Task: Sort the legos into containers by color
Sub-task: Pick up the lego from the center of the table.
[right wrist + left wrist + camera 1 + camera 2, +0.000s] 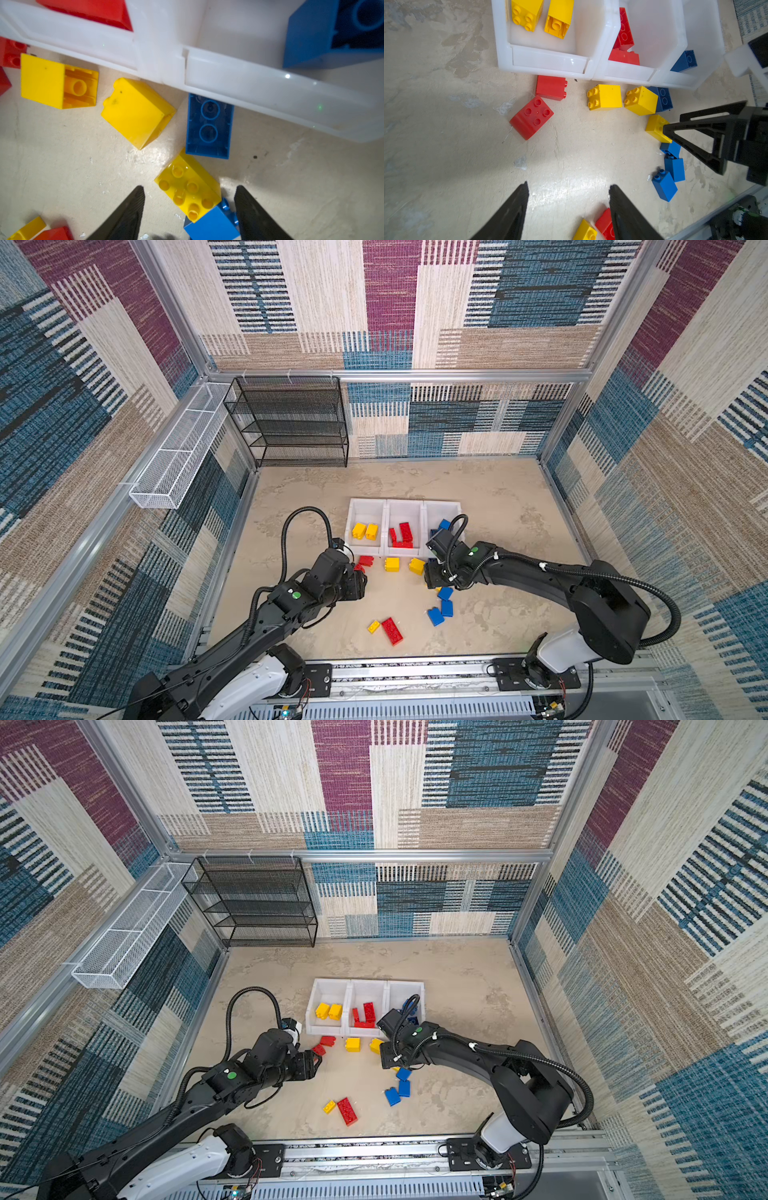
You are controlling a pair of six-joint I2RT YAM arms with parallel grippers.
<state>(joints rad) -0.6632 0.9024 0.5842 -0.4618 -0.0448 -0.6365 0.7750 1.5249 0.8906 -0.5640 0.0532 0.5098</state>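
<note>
Three joined white containers [368, 502] hold yellow legos [365, 531] in the left one, red [401, 536] in the middle one and blue [444, 524] in the right one. Loose legos lie in front: red [531, 117], two yellow [392, 564], a blue cluster [445, 608], and a red oblong [392, 630] beside a small yellow one. My left gripper [569, 187] is open over bare floor, short of the red bricks. My right gripper [190, 188] is open, its fingers either side of a yellow oblong brick [182, 180] and a blue brick [209, 226], touching neither.
A black wire-mesh rack [291, 423] stands at the back left against the wall. A long white wire basket [178, 456] hangs on the left wall. An aluminium rail [415, 672] carrying both arm bases runs along the front edge. Patterned walls close in the floor.
</note>
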